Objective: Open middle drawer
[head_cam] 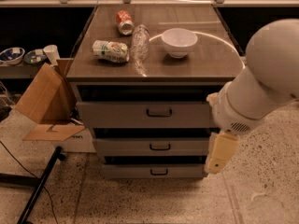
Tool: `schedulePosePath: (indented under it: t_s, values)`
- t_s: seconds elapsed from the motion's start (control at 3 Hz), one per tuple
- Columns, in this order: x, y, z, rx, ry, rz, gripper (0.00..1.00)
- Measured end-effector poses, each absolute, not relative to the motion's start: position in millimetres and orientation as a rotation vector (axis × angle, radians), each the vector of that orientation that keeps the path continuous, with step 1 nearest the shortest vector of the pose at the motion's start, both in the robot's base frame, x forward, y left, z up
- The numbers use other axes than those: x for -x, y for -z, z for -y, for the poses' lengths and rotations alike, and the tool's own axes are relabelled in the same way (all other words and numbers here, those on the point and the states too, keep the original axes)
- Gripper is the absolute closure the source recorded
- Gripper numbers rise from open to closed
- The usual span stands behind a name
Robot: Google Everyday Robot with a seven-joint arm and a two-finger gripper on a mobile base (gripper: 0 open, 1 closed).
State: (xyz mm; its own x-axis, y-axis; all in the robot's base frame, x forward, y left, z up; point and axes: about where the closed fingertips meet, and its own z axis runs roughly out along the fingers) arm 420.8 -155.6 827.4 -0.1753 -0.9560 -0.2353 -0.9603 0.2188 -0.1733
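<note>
The grey cabinet has three drawers stacked under its top. The middle drawer (122, 147) is the second one, with a small dark loop handle (160, 146) at its centre. It looks closed, about flush with the others. My gripper (219, 154) is the cream piece hanging from the big white arm (261, 87) at the right. It is in front of the cabinet's right edge, level with the middle and bottom drawers and well right of the handle. It covers the right ends of those drawer fronts.
The top drawer (117, 113) and bottom drawer (126, 171) also look closed. On the cabinet top lie a red can (124, 22), a clear bottle (139, 43), a crushed green-white can (111, 51) and a white bowl (179, 42). A cardboard box (44, 101) and a black stand leg (39, 185) are on the left.
</note>
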Motion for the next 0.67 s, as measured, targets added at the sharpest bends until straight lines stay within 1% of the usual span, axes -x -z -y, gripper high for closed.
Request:
schedulePosePath:
  t_s: [0.33,0.67]
  values:
    - [-427,-772,144,1.765,-0.116,-2.223,0.0]
    - [-444,-697,134,1.671,-0.255,-2.275,0.0]
